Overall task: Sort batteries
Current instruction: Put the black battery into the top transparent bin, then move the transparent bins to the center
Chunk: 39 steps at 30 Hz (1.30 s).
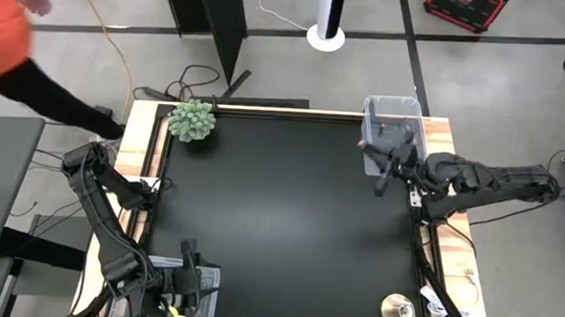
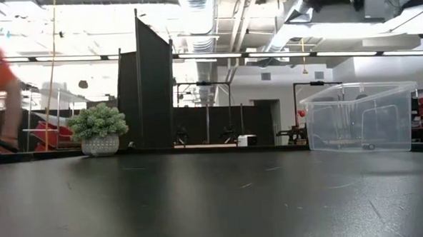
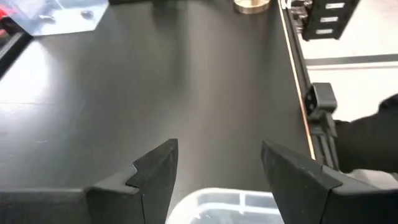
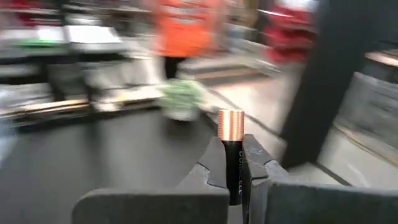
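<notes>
My right gripper (image 1: pixel 379 179) hovers at the table's right side, beside the near edge of a clear bin (image 1: pixel 392 131). It is shut on a battery (image 4: pixel 231 134), a dark one with a copper-orange end. My left gripper (image 1: pixel 192 276) waits open at the near left corner, its fingers (image 3: pixel 155 171) above the rim of a second clear bin (image 3: pixel 224 205). I see no other batteries on the table. The low view shows the right bin (image 2: pixel 358 116) and my right gripper above it, but not my left gripper. My right gripper pinches the battery's dark body (image 4: pixel 232 168) between its two fingers (image 4: pixel 258 171). The battery lies across the fingers, and its copper end (image 4: pixel 231 123) sticks out past their top edge. The fingers point roughly level toward the table's far left corner. The battery is lifted clear of the table.
A small potted plant (image 1: pixel 191 121) stands at the far left corner. A round silver disc (image 1: pixel 398 310) lies at the near right corner. The wide black tabletop (image 1: pixel 279 207) lies between the two bins. A person in orange (image 1: pixel 6 24) moves beyond the far left.
</notes>
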Tool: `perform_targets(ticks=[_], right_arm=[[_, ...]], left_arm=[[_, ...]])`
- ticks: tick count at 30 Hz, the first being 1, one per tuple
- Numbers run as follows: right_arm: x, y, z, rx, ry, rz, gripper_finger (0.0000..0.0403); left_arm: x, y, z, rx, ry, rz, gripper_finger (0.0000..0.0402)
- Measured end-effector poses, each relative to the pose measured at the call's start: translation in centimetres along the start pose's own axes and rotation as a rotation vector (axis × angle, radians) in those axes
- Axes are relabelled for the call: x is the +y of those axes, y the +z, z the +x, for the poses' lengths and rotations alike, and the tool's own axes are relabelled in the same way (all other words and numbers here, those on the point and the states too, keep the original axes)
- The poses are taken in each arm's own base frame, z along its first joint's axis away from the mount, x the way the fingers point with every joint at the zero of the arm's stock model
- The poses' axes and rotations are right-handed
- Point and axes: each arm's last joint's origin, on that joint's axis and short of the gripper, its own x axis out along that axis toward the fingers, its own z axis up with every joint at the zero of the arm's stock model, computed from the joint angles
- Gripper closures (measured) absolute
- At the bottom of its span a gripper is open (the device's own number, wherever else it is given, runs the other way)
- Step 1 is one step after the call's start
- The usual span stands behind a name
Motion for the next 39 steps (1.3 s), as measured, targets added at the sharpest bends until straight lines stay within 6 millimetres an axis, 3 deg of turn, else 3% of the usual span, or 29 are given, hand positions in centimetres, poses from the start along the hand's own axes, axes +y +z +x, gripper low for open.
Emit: perform_targets(ticks=[8,19,23,32,39], right_arm=[[-1.9,-1.5,0.3,0.059,-0.505,0.085,0.0399],[-3.2,-3.8,2.9,0.203,-0.785,0.023,0.0394],[-3.4,-4.4,3.8,0.252,-0.814,-0.006,0.0345],[-3.6,-4.7,4.3,0.272,-0.832,-0.015,0.0186],[-3.2,-5.0,4.3,0.383,-0.587,0.028,0.0162]], left_arm=[[0.9,0.7,1.2,-0.003,0.051,-0.024,0.0176],[1.7,1.2,2.2,0.001,0.088,-0.049,0.0176],[1.7,1.2,2.2,0.001,0.088,-0.050,0.0176],[1.7,1.2,2.2,0.000,0.087,-0.066,0.0176],[1.7,1.2,2.2,-0.001,0.087,-0.107,0.0176]])
